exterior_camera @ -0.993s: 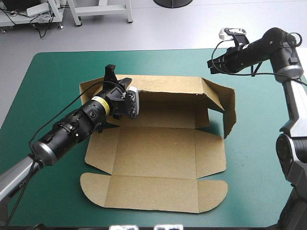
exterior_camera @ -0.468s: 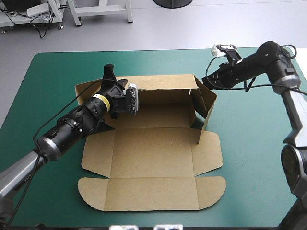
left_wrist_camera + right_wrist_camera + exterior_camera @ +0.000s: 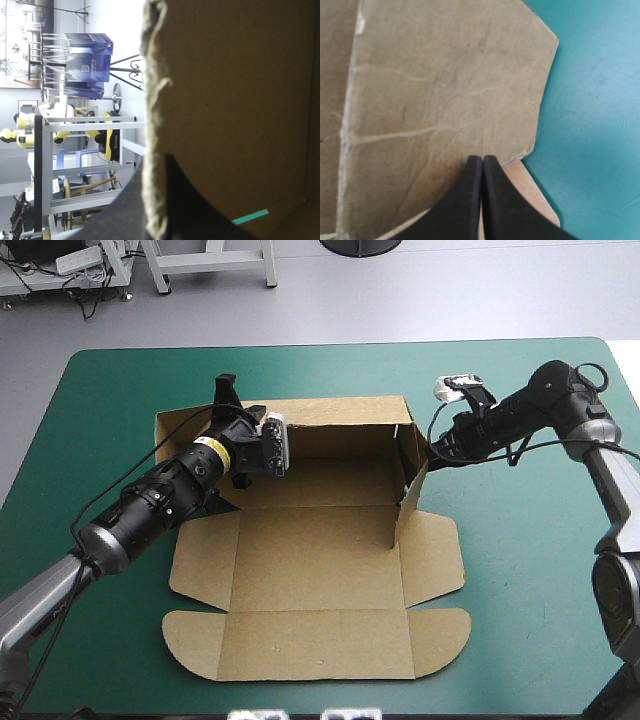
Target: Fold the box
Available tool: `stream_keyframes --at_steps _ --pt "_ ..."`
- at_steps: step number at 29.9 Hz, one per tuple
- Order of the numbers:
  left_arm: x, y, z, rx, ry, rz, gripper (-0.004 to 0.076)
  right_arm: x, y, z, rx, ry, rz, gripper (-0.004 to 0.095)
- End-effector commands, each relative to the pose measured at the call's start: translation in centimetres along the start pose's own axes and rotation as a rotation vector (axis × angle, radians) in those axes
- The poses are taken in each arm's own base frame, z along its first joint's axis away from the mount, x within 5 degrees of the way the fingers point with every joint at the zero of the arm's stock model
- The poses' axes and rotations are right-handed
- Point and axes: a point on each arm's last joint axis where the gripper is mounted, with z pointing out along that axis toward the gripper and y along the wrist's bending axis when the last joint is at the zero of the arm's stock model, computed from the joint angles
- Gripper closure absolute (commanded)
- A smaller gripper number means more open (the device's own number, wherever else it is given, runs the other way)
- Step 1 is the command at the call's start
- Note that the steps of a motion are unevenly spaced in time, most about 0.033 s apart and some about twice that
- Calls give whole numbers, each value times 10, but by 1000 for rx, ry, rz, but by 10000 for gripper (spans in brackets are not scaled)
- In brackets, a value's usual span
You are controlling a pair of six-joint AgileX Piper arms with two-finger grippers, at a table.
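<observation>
My worry is the right side flap (image 3: 412, 490). It stands up and leans in over the floor of the box (image 3: 320, 570), and nothing locks it yet. My right fingers (image 3: 492, 205) are pressed together into one point. That point only pushes on the outside of the flap, close to its edge. It does not pinch the flap. If the point slides off that edge, I think the flap will swing back out and drop. If I push too hard, the whole box may slide across the teal-green worktop (image 3: 110, 410). The flap may also bend in past the back wall (image 3: 340, 425).

My other worry is the back wall itself. My left fingers (image 3: 190, 215) pinch its top edge near the far left corner, one finger on each side of the board. A hard pull there could crease or tear the board. The board could also slip out, and then the wall would fall flat.

The box lies in the middle of the worktop. Its floor is flat, the back wall is up, and the lid (image 3: 320, 645) with its round ears lies flat at the near side. My left arm hides part of the left end, so I cannot tell how the flap there stands.
</observation>
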Motion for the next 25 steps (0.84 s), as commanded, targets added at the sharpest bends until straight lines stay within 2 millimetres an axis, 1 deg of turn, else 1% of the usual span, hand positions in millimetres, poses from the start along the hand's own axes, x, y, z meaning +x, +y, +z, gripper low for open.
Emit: stream_keyframes --at_steps 1,7,10,12,14,21,25 --pt "-7 21 -13 -86 -51 -16 733 -6 19 -20 -29 -84 -87 928" --pt "-4 19 -13 -63 -14 -16 733 -12 28 -24 -91 -170 -167 928" --pt "-5 18 -13 -61 -18 -20 733 -13 30 -27 -82 -189 -191 926" --pt "-7 14 -12 -50 -21 -3 733 -11 31 -29 -64 -217 -204 926" --pt "-8 11 -12 -41 -27 27 733 -7 32 -28 -49 -237 -216 926" --pt "-10 -1 -9 -30 -72 40 733 14 34 -21 -5 -332 -282 926" --pt "-13 -6 -8 -41 -119 76 733 31 34 -14 30 -397 -306 926"
